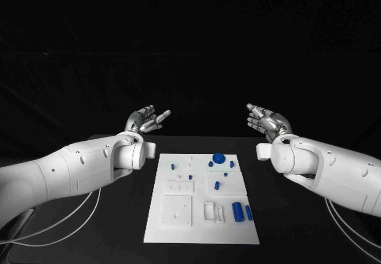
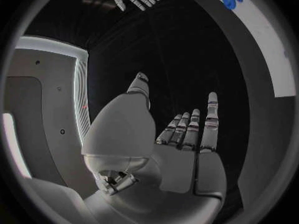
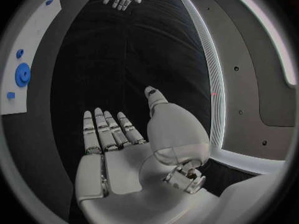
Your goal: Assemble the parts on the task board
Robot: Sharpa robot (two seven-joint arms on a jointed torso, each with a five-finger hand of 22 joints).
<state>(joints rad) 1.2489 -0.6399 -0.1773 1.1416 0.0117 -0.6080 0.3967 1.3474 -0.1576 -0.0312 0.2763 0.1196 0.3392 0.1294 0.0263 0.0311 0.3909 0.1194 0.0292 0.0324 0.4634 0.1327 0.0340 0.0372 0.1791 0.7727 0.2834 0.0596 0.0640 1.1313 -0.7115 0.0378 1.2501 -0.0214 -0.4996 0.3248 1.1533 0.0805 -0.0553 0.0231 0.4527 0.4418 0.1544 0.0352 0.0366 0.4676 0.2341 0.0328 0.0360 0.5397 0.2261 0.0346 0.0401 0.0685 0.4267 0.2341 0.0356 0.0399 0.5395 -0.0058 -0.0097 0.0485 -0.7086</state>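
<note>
The white task board [image 1: 159,228] lies in the middle of the black table. Blue parts sit on it: a round gear [image 1: 218,158] near its far edge, small pegs [image 1: 226,175] mid-board, and two cylinders [image 1: 237,212] near the front right. My left hand [image 1: 147,120] is raised past the board's far left corner, fingers spread, holding nothing. My right hand [image 1: 266,121] is raised past the far right corner, likewise spread and empty. In the wrist views, my left hand [image 2: 177,134] and my right hand [image 3: 124,134] show bare palms. The gear [image 3: 22,74] lies on the board [image 3: 37,30].
The black table [image 1: 119,220] extends on both sides of the board. White cables [image 1: 71,220] hang under my left arm, and more cables [image 1: 349,231] trail under my right arm.
</note>
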